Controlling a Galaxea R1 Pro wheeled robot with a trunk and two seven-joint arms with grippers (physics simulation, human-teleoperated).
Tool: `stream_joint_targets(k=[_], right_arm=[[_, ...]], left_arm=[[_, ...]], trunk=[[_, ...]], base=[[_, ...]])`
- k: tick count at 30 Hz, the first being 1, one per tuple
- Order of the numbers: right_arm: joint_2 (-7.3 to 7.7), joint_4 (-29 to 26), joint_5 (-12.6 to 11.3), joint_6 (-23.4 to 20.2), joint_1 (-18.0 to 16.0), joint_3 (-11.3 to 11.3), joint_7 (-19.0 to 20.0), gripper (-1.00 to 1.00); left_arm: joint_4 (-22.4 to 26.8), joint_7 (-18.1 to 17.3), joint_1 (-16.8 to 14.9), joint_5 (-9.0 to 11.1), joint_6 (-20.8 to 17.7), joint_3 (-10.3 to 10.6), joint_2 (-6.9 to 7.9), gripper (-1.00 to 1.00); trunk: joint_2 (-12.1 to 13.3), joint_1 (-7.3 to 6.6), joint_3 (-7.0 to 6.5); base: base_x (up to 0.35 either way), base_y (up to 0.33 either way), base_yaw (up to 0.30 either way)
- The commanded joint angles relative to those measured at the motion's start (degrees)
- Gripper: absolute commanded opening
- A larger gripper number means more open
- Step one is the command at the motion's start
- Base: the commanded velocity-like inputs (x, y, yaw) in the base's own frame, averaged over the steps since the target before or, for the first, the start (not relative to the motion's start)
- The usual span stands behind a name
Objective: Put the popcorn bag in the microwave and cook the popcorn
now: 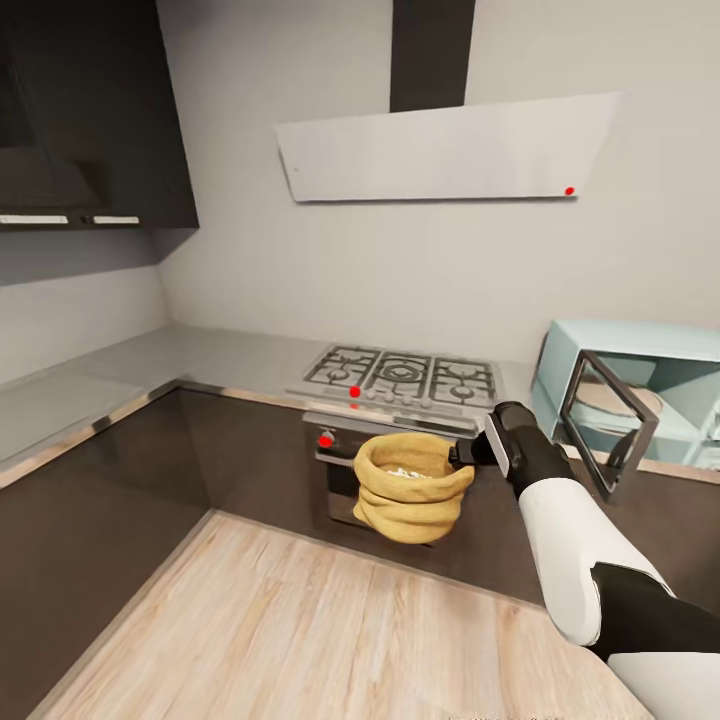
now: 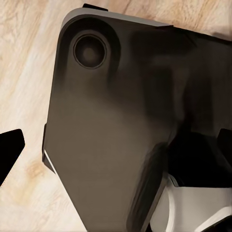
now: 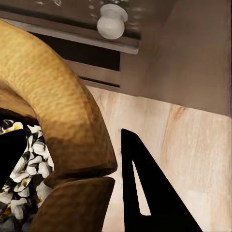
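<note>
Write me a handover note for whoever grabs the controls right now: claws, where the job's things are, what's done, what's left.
Right claw: shut on the rolled rim of the popcorn bag, holding it in the air in front of the built-in oven, above the wood floor. White kernels show inside the bag.
Left claw: fingers open, holding nothing, pointing down at the robot's base.
Microwave: on the countertop right of the hob, door open.
Done: the bag is off the countertop.
Left: carry it right, set it in the microwave, shut the door, heat it.
</note>
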State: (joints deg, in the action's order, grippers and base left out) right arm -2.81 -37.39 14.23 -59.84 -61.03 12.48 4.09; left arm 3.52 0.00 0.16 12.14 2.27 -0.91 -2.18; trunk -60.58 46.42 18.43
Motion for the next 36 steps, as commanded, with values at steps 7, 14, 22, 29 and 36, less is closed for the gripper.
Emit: stream_joint_targets(k=[7,14,22,29,36], right_arm=[[-0.09,-0.05,0.54,-0.16,-0.05,0.35,0.41,-1.00],[0.05,0.04,0.54,-0.16,-0.05,0.41,0.52,-1.00],[0.13,0.04,0.54,-0.16,-0.05,0.40,0.57,-1.00],[0.51,0.08,0.45,-0.16,-0.05,0.51,0.42,-1.00],[1.89,0.04,0.60,-0.16,-0.05,0.43,0.40,-1.00]], left_arm=[[0.01,0.00,0.00,0.28,0.10,-0.05,-0.02,1.00],[0.08,0.00,0.02,0.25,0.10,-0.08,-0.02,1.00],[0.08,0.00,0.01,0.25,0.10,-0.06,-0.02,1.00],[0.08,0.00,0.01,0.25,0.10,-0.08,-0.02,1.00],[0.05,0.00,0.01,0.25,0.10,-0.08,0.00,1.00]], trunk=[[-0.04,0.01,-0.04],[-0.04,0.01,-0.04],[-0.04,0.01,-0.04],[-0.04,0.01,-0.04],[-0.04,0.01,-0.07]], base=[[-0.032,0.000,-0.087],[-0.316,0.000,-0.001],[-0.337,0.000,0.000],[-0.337,0.000,0.000],[-0.337,0.000,-0.087]])
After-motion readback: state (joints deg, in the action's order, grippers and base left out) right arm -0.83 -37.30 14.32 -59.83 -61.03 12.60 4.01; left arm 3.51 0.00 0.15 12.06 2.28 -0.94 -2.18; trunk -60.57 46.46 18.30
